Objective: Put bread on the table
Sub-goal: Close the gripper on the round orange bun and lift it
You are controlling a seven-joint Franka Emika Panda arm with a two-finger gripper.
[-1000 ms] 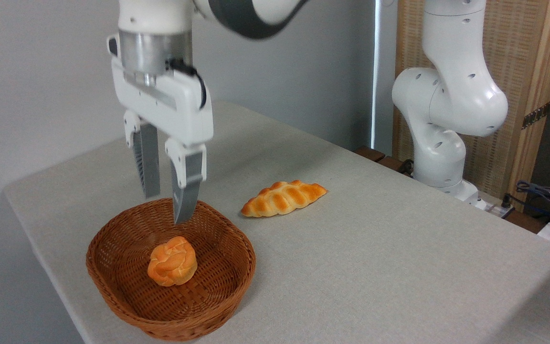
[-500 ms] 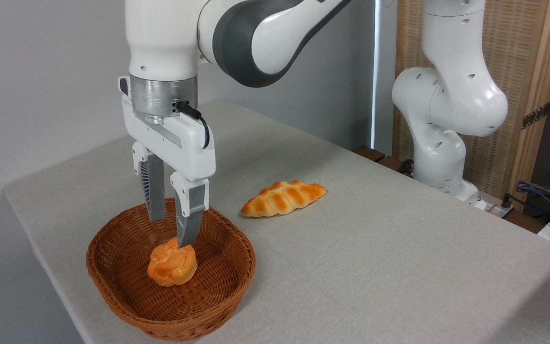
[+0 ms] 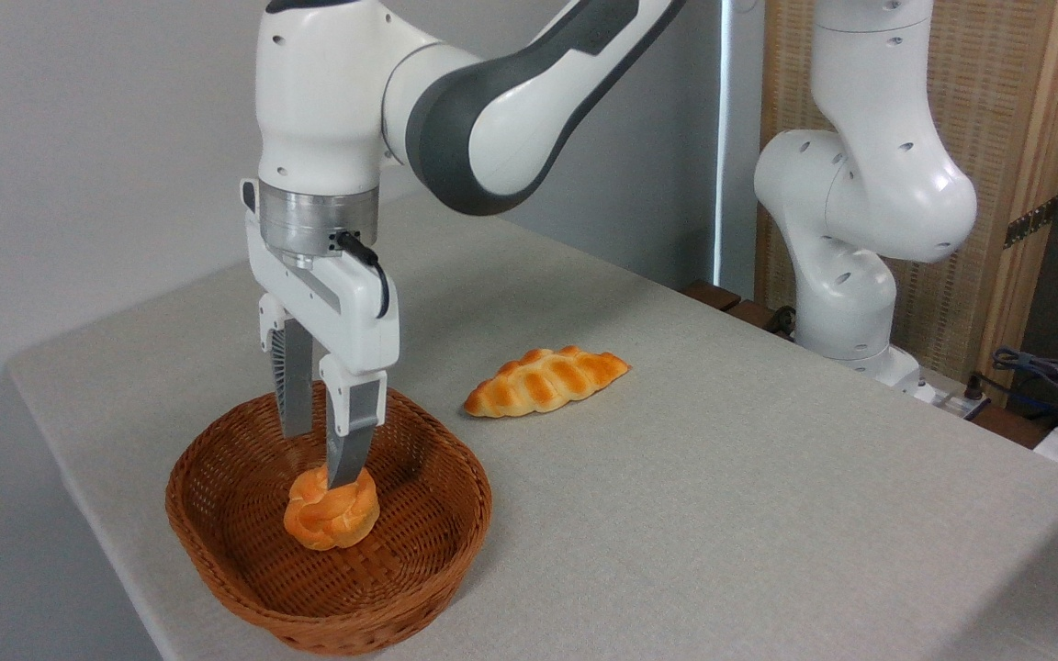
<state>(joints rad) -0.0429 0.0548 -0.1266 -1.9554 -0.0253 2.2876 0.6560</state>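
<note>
On the grey-beige speckled desk [image 3: 676, 477], against a plain pale wall, the jaws [image 3: 320, 464] have dropped over the last second from above the wicker basket [image 3: 244, 588] at the near left down onto the bread [image 3: 332, 509], which lies on the basket's floor. They stand wide open astride its top and seemingly not yet clamped, though the far finger's tip is hidden. The grasp looks imminent; the braided loaf [image 3: 545, 380] lies untouched to the right.
</note>
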